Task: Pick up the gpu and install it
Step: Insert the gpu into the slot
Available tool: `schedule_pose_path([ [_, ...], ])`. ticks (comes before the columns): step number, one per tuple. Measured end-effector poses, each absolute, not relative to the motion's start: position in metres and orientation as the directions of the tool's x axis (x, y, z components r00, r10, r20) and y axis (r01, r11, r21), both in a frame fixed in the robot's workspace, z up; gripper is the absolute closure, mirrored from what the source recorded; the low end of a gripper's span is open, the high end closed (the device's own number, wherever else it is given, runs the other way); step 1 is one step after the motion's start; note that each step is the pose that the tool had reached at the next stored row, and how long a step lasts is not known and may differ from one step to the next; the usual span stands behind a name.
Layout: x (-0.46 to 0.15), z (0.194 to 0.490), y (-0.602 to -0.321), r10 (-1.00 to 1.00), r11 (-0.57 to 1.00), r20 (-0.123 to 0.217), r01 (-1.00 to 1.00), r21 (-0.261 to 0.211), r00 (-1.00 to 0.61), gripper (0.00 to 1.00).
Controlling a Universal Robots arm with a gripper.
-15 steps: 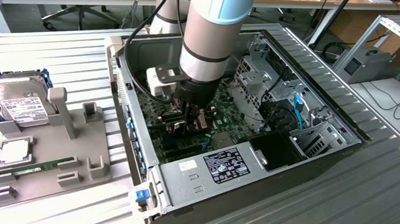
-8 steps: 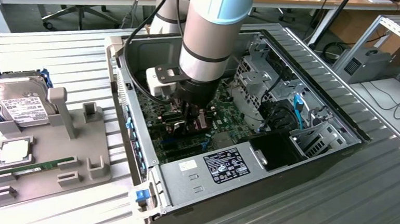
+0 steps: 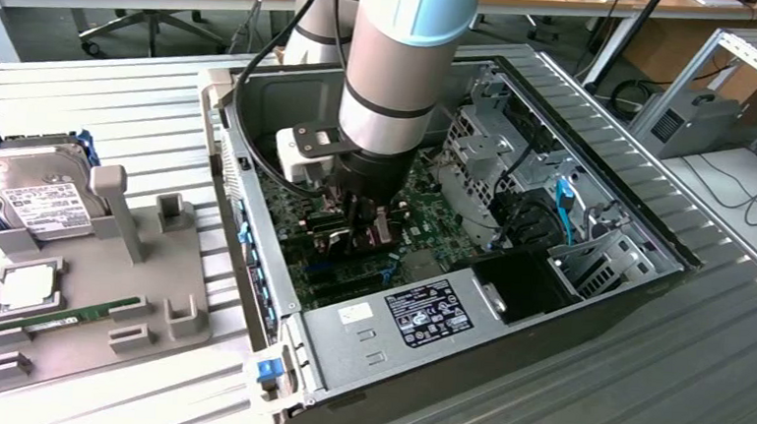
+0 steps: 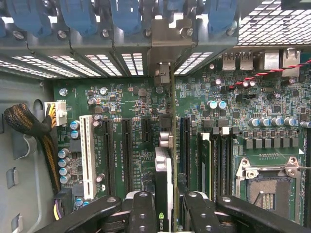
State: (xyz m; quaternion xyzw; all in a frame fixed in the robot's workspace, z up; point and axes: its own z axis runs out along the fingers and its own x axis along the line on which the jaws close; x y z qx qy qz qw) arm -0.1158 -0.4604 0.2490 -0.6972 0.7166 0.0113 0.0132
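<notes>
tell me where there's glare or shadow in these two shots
Exterior view: daylight glares off the ribbed metal table and the shiny grey arm; the open grey computer case is shadowed inside. Wrist view: even light on the green motherboard, the black claw dark in the foreground, bright vent grilles washed out.

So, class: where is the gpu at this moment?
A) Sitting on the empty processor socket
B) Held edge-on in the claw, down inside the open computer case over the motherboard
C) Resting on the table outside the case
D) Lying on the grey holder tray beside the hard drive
B: the claw grips the gpu edge-on above the motherboard slots inside the computer case.
</notes>
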Motion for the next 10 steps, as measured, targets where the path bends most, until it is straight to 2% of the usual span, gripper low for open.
schedule_pose_path([
  [10, -0.1157, 0.2488, -0.4603, -0.999, 0.027, -0.035, -1.000, -0.002, -0.027, 0.73],
])
